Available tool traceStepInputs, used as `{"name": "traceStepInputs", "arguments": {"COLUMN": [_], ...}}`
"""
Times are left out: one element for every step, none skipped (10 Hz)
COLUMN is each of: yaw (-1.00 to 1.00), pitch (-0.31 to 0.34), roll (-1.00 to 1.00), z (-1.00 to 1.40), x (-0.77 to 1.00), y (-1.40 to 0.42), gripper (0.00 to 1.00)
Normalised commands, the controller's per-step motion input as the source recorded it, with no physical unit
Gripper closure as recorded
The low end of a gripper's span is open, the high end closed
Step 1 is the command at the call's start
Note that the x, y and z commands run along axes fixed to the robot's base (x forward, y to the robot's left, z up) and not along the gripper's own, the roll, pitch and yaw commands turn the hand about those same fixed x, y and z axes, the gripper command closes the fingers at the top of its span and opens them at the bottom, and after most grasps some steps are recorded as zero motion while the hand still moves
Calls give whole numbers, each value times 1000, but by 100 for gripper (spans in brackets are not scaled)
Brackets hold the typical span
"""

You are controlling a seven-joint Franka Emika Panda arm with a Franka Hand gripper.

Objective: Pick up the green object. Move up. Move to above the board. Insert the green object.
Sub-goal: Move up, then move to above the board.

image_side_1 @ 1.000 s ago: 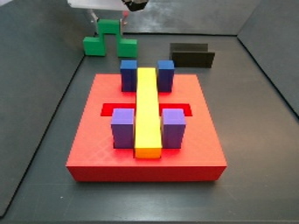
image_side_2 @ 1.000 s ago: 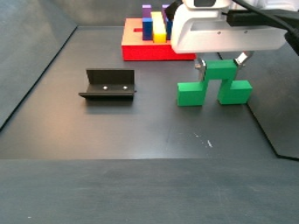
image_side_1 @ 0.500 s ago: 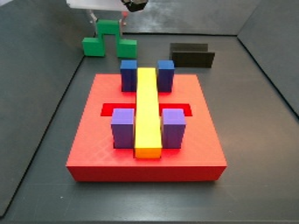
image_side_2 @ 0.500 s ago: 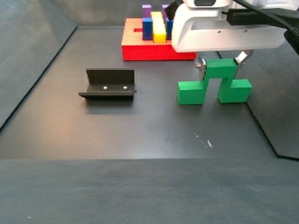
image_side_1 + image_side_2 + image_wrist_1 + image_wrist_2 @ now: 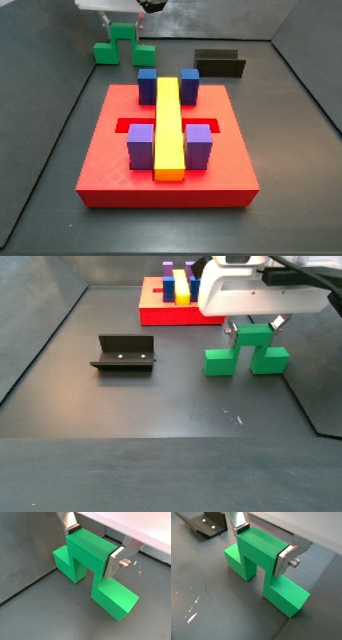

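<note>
Green object (image 5: 93, 569), bridge-shaped, with raised middle cube up and the two lower side cubes resting on the dark floor (image 5: 134, 406); long axis running roughly level along the floor, from one side cube through the middle to the other. Pinched at the raised middle cube by the gripper (image 5: 264, 542), one silver finger (image 5: 67, 522) flat against one face and the other finger (image 5: 291, 554) against the opposite face, squeezing along the length of the piece, in line with its long axis. Same grasp plain in both wrist views. Seen in a side view (image 5: 246, 351) beyond the far end of the board, well apart from it, with the gripper (image 5: 254, 328) coming down from above under the white wrist housing. Red board (image 5: 107, 170) lying flat, bearing a long yellow bar (image 5: 168, 125) down its middle, blue blocks (image 5: 147, 84) at one end and purple blocks (image 5: 140, 148) at the other, on either side of the bar. Dark fixture (image 5: 123, 354) standing on the floor, clear of the green piece. Black block (image 5: 221, 63) near the far wall beside the board.
</note>
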Motion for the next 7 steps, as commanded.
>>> {"name": "traceStepInputs", "arguments": {"yaw": [-36, -36, -25, 0, 6, 3, 6], "pitch": [29, 77, 59, 0, 9, 27, 1], "roll": [22, 24, 43, 0, -6, 1, 21], "z": [851, 645, 343, 1400, 1400, 1400, 1400], "x": [32, -15, 11, 0, -7, -62, -34], "y": [79, 64, 43, 0, -8, -17, -7], "gripper": [100, 100, 100, 100, 100, 100, 100]}}
